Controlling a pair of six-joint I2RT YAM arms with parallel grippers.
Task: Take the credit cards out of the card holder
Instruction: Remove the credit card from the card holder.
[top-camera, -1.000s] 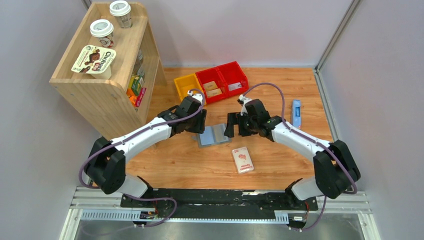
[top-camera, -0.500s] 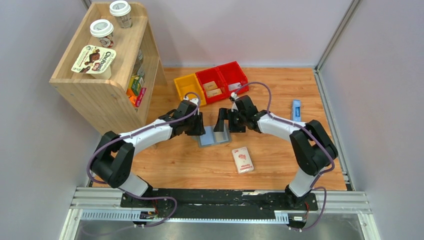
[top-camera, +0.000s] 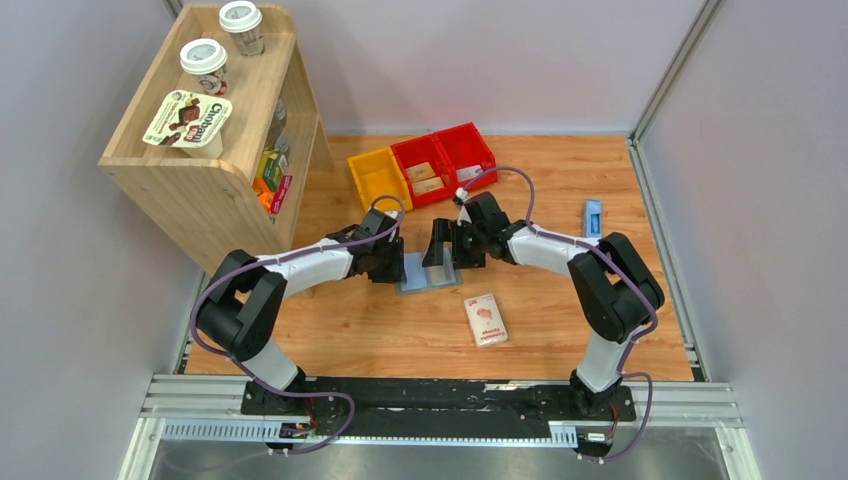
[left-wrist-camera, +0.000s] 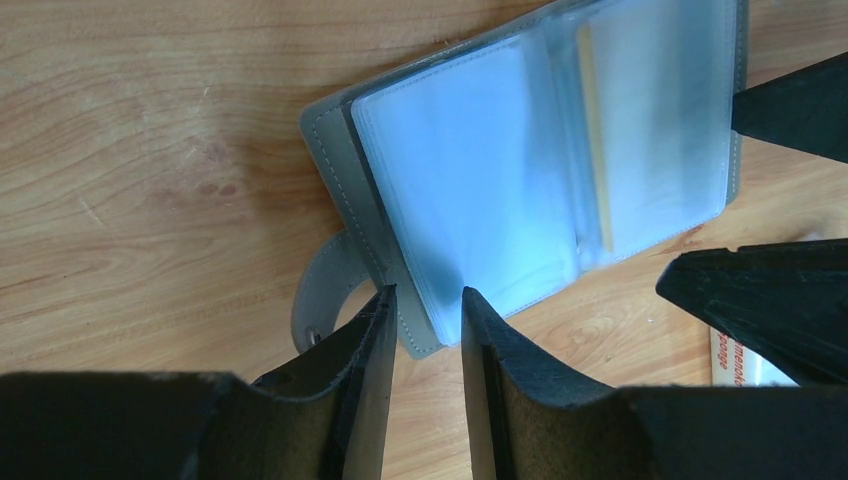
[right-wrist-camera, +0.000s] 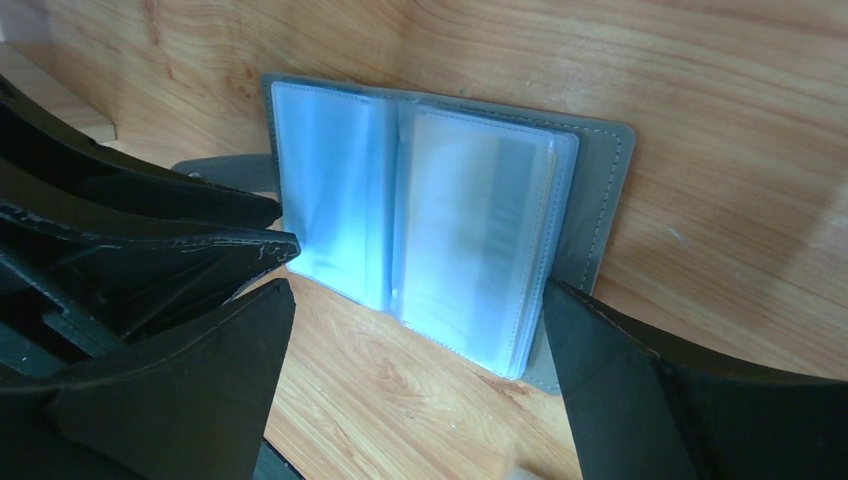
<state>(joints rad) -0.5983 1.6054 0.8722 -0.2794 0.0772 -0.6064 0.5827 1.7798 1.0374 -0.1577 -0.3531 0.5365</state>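
The card holder (top-camera: 428, 272) lies open on the table (top-camera: 380, 330). A tan card (left-wrist-camera: 594, 130) is inside it, so none looks taken out yet. The left gripper (left-wrist-camera: 425, 335) has its fingers close together at the holder's corner, and I cannot tell if they pinch it. The right gripper (right-wrist-camera: 418, 300) is spread wide around it.

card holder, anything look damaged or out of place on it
Nothing stands out. The card holder lies open on the table, its clear sleeves intact, a tan card edge showing in one, and the snap tab curling out at the side.
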